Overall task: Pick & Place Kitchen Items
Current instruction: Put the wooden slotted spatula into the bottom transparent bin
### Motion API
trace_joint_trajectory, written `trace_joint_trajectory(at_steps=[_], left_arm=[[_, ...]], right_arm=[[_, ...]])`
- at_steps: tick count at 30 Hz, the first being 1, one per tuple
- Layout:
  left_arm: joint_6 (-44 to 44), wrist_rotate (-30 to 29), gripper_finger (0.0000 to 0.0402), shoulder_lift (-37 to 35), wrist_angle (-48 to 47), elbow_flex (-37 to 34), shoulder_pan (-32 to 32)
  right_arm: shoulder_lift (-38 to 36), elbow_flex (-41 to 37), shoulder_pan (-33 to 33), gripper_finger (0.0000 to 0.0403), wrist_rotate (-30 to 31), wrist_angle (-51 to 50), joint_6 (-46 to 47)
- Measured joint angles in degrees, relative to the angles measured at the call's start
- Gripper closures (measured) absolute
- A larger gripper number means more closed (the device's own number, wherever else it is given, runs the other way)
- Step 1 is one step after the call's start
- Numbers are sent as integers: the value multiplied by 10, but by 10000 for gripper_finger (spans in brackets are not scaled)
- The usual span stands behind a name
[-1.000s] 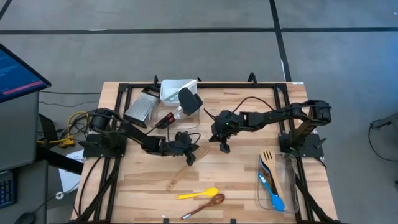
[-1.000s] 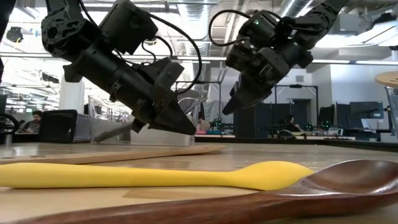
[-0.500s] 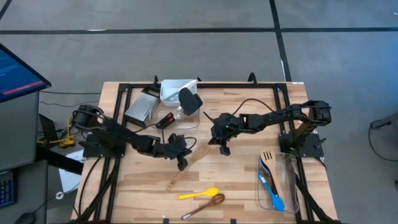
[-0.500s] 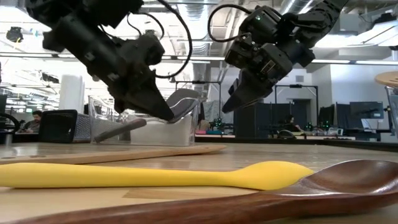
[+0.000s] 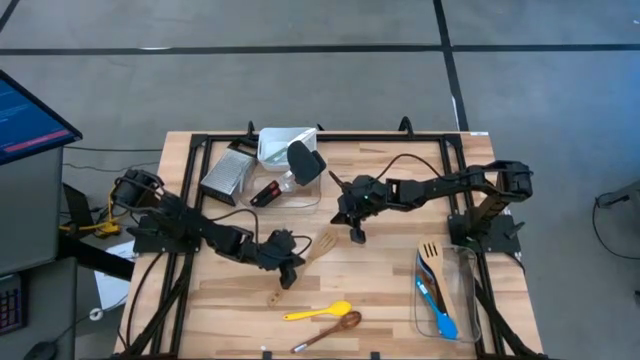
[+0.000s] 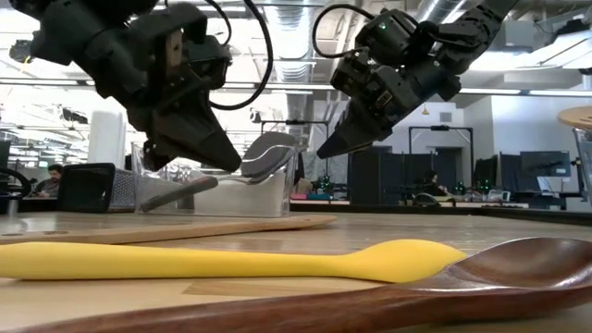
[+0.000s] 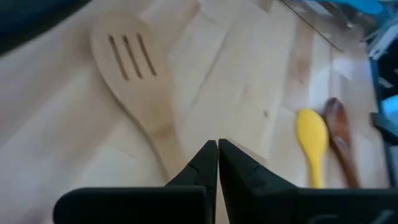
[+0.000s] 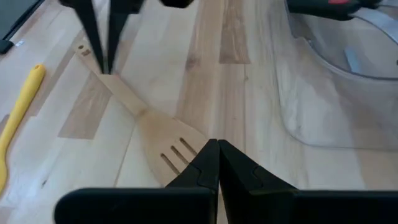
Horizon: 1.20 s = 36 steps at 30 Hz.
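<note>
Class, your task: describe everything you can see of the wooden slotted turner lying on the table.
The wooden slotted turner is pale, light-grained wood, in one piece: a broad flat blade cut by three narrow parallel slots, tapering into a long slim handle. It lies flat on the wooden table, near the middle, its blade toward the right arm. The left gripper, jaws shut, is over its handle; whether they touch cannot be told. The right gripper, also shut, hangs clear above the table near its blade.

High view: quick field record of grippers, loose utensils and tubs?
left gripper: shut, empty, over handle of slotted turner
right gripper: shut, empty, beside the turner's head
slotted turner: flat on table, mid-table
yellow spoon: front of table
brown wooden spoon: next to yellow spoon
right tub: holds wooden and blue utensils
</note>
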Motion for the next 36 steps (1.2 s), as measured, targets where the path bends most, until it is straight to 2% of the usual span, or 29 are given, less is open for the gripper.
trace_joint_trajectory(at_steps=[7, 11, 21, 36], left_arm=[[-61, 33, 400, 0, -1, 0, -39], [-134, 38, 400, 0, -19, 0, -76], [-341, 35, 400, 1, -137, 0, -163], [-413, 37, 400, 1, -135, 1, -173]], right_arm=[[0, 0, 16, 403, -16, -2, 4], [0, 0, 34, 403, -15, 7, 4], [0, 0, 63, 403, 19, 18, 4], [0, 0, 51, 403, 35, 17, 4]])
